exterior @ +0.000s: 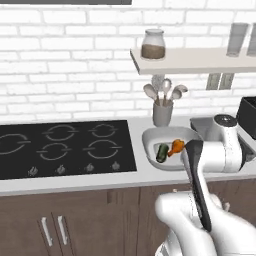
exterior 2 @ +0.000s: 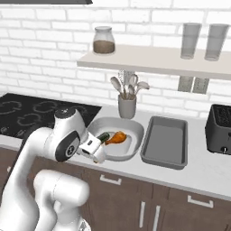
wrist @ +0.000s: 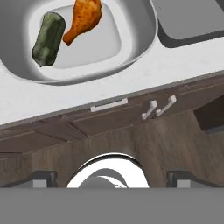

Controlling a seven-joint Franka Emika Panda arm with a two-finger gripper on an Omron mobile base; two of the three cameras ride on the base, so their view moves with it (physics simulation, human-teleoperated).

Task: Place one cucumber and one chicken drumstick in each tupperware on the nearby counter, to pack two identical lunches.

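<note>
tool (wrist: 112, 177) jaws apart, empty | basin (exterior 2: 135, 131): cucumber (exterior 2: 103, 137) + drumstick (exterior 2: 116, 137) in | drumstick likely slippery, grip bulb | tray (exterior 2: 164, 158) unfilled

Dark green cucumber (wrist: 48, 38) and bright orange glossy chicken drumstick (wrist: 83, 19) in pale grey-white tupperware basin (exterior 2: 131, 128); second tupperware tray (exterior 2: 165, 140) darker grey. Surface (exterior: 75, 181) off-white over brown wood-grain cabinets (wrist: 131, 140) with silver handles. Black cooktop (exterior: 65, 147) with grey ring marks, white brick wall (exterior: 65, 60), black toaster (exterior 2: 219, 130).
</note>
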